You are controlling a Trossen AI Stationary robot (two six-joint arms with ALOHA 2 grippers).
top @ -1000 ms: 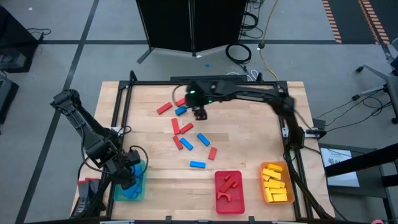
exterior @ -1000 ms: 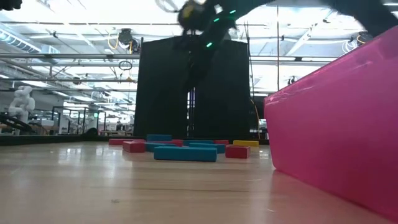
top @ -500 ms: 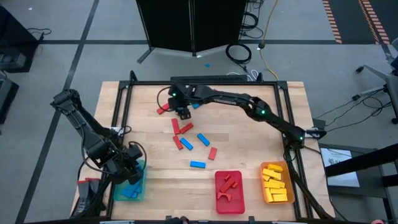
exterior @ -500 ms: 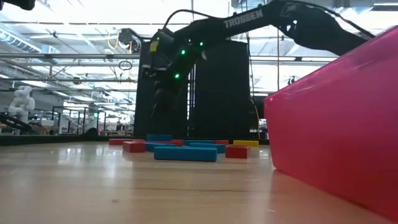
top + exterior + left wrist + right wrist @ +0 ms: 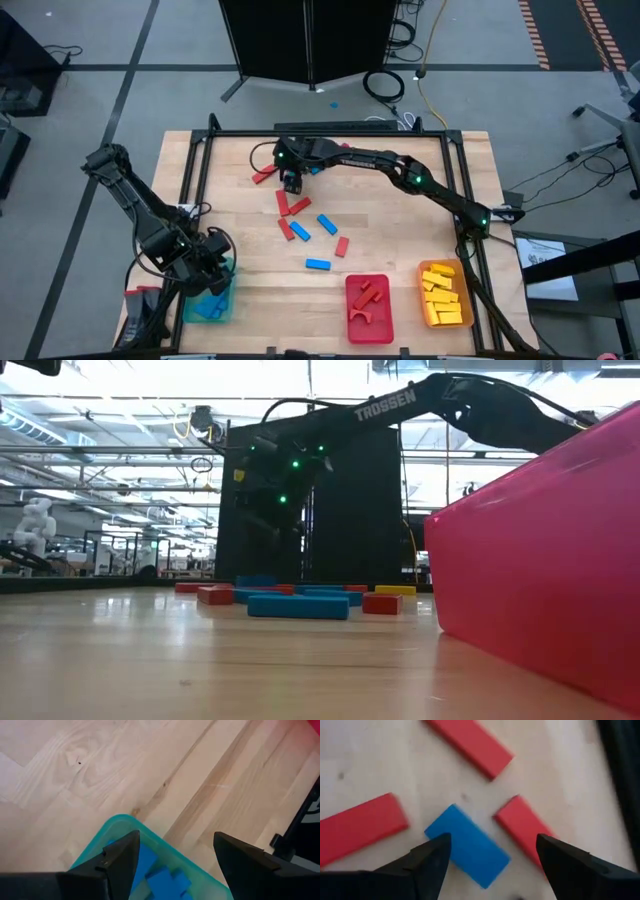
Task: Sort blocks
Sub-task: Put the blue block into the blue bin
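Pale wooden boards make up the table top (image 5: pixel 400 230), with grey floor and a black cabinet beyond its far edge. Scattered red and blue rectangular blocks (image 5: pixel 300 222) lie loose around the table's middle, and a landmark red plastic tray (image 5: pixel 368 308) sits at the near edge holding red pieces, between a teal plastic tray (image 5: pixel 212 300) of blue blocks to its left and an orange plastic tray (image 5: pixel 444 296) of yellow blocks to its right. A second ago the right gripper (image 5: pixel 291 184) hung farther right over the loose cluster; it has since swung left and dropped lower, now far from the red tray, poised over a small blue rectangular block (image 5: pixel 467 846) flanked by red bars. Its fingers (image 5: pixel 432 862) stand apart on either side of that block, not yet clamped on it, and have narrowed slightly. The left gripper (image 5: pixel 207 272) has shifted and turned slightly above the teal tray, well left of the red tray, fingers (image 5: pixel 117 862) spread and holding nothing.
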